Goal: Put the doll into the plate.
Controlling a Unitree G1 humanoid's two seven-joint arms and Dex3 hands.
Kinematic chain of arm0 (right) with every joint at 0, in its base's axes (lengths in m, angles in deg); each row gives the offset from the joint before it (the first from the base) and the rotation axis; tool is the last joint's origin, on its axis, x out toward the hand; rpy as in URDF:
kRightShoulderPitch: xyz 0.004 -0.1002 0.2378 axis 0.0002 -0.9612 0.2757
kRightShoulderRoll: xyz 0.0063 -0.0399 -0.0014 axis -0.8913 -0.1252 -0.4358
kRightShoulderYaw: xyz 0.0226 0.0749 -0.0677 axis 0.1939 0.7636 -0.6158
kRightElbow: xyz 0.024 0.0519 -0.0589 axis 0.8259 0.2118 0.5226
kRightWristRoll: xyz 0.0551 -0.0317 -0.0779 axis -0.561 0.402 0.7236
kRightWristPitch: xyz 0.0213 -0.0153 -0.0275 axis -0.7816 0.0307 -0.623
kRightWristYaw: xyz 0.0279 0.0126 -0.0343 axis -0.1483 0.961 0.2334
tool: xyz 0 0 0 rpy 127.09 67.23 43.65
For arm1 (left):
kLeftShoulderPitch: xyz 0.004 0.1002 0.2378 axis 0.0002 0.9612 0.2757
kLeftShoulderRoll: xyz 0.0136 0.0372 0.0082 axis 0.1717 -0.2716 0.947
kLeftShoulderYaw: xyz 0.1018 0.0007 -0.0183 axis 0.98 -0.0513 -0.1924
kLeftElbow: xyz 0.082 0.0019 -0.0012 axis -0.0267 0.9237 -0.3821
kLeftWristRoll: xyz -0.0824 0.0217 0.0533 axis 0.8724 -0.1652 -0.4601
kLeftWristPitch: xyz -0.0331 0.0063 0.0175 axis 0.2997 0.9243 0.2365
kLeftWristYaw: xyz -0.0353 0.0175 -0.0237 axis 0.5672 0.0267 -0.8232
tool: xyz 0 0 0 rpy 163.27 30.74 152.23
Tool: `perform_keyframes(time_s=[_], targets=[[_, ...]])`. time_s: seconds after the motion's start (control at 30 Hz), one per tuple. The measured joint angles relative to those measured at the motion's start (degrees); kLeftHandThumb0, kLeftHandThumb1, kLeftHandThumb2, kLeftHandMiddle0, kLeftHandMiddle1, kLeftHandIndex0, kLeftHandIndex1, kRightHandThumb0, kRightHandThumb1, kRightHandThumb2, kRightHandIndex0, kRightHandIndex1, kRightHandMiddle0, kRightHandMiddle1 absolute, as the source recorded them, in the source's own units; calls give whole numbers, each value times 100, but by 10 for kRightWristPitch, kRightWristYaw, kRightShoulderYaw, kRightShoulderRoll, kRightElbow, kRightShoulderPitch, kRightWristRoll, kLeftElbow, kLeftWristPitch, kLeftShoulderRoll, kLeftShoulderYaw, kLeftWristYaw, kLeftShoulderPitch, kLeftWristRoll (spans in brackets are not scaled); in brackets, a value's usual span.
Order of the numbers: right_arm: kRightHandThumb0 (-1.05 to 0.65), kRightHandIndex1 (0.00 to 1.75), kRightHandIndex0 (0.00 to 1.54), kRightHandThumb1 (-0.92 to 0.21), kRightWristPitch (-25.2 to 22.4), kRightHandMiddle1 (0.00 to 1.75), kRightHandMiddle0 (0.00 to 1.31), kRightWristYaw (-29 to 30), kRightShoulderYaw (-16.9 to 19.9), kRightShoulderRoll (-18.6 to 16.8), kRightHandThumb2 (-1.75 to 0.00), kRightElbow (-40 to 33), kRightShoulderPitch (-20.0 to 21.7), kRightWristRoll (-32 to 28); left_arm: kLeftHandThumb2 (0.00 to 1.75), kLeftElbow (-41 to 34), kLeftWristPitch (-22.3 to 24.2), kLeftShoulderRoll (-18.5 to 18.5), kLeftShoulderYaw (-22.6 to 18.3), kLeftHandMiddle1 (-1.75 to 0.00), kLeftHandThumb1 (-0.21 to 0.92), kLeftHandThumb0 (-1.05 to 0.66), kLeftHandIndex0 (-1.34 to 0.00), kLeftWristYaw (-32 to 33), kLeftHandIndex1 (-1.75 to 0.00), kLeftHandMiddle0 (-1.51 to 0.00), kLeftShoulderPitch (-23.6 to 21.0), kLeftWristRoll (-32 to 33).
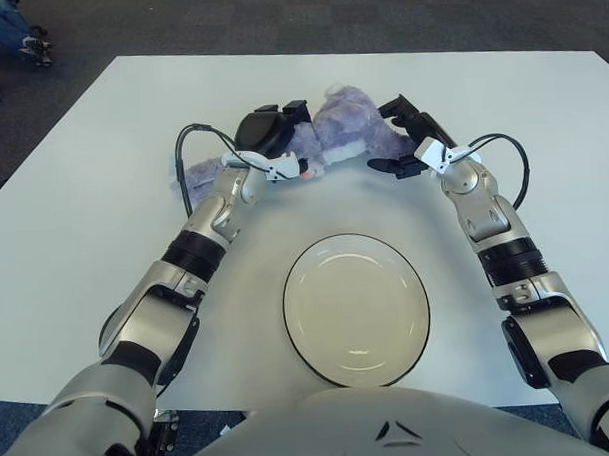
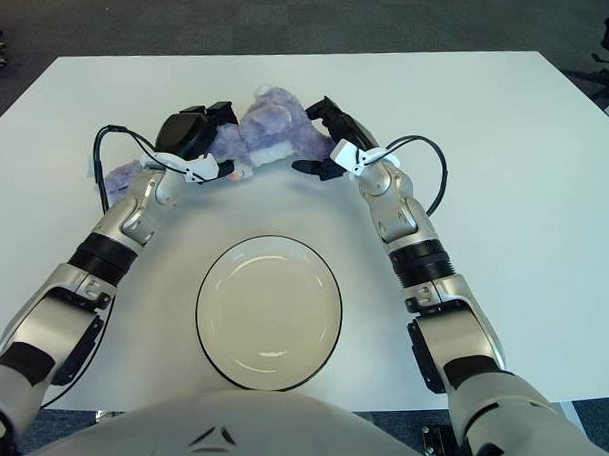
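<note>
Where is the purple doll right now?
The doll lies on the far middle of the table, between the left hand and right hand, beyond the plate.

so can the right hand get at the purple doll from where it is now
Probably yes. The right hand is already at the purple plush doll's right side with its fingers spread, nothing between them. The left hand flanks the doll's other side. The plate lies nearer the robot, out of the way.
</note>
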Motion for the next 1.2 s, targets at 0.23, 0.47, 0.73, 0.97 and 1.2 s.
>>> perform_keyframes(time_s=[0.23, 0.47, 0.73, 0.97, 1.2], targets=[[0, 135, 69, -32, -2, 172, 41, 1, -6, 7, -115, 2, 2, 16, 151, -6, -5, -1, -4, -175, 15, 54, -99, -10, -175, -74, 2, 8], [0, 125, 93, -2, 2, 174, 74, 10, -10, 17, -149, 12, 12, 29, 151, -13, -5, -1, -4, -175, 15, 54, -98, -15, -175, -74, 3, 7], [0, 125, 99, 7, 4, 175, 81, 27, -10, 15, -159, 14, 14, 33, 152, -22, -5, -2, -4, -175, 15, 54, -99, -15, -175, -75, 4, 0], [0, 131, 100, 9, -10, 175, 80, 52, -10, 6, -163, 13, 14, 39, 152, -30, -5, -2, -4, -175, 14, 54, -98, -15, -175, -75, 4, -11], [0, 150, 95, 9, -15, 175, 74, 73, -10, 1, -169, 13, 14, 42, 153, -35, -5, -2, -5, -175, 14, 55, -98, -14, -175, -75, 5, -13]])
